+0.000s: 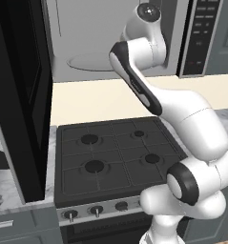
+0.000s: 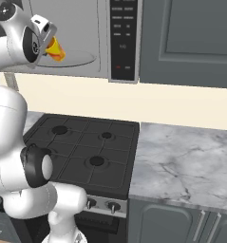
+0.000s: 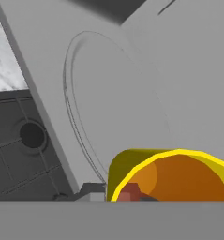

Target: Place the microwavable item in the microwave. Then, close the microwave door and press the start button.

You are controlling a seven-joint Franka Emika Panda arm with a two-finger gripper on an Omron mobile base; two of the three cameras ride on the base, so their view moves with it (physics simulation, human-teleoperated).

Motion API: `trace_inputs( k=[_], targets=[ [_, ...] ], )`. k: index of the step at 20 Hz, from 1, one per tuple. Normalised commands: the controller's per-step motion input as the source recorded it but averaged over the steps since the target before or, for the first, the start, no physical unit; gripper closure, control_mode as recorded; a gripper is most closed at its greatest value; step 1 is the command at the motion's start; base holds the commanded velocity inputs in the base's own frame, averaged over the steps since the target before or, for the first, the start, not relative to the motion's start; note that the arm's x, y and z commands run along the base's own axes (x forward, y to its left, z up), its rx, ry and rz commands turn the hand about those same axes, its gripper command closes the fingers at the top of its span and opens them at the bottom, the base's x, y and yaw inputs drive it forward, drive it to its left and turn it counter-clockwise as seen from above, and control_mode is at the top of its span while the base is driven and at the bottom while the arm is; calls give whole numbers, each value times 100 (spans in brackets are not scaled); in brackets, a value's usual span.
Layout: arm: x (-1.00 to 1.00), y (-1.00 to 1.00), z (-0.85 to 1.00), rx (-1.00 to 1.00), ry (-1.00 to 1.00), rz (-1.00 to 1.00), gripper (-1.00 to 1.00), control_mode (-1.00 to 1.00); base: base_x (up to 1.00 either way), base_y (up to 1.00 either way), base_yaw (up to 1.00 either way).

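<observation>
I've got the pincer (image 2: 49, 43) pinching the cup (image 2: 56, 50), tilted, just inside the microwave (image 1: 82, 28) mouth over the turntable (image 3: 118, 103). Door (image 1: 20, 95) hangs wide open at left, stove (image 1: 115, 152) below.

a grey marble counter (image 2: 181, 166) is seen right of the black gas stove (image 2: 86, 147), flush against it; its surface is bare. four burners are set in the stove top, with knobs (image 1: 82, 212) along the front edge. a second stretch of marble counter (image 1: 3, 186) is seen left of the stove, partly hidden by the open microwave door (image 1: 20, 95).
</observation>
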Motion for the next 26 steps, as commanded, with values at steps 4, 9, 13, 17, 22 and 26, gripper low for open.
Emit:
trace_inputs(
  k=[4, 9, 13, 17, 22, 26],
  targets=[
    [-2, 13, 0, 0, 6, 5, 100, -100, 0, 0, 0],
    [-4, 9, 7, 0, 8, 1, 100, -100, 0, 0, 0],
    [0, 7, 1, 0, 11, 0, 100, -100, 0, 0, 0],
    [1, 4, -3, -1, 13, 0, 100, -100, 0, 0, 0],
    [23, 0, -1, 0, 2, 1, 100, -100, 0, 0, 0],
    [36, 0, -5, 0, 0, 6, 100, -100, 0, 0, 0]
  ],
)
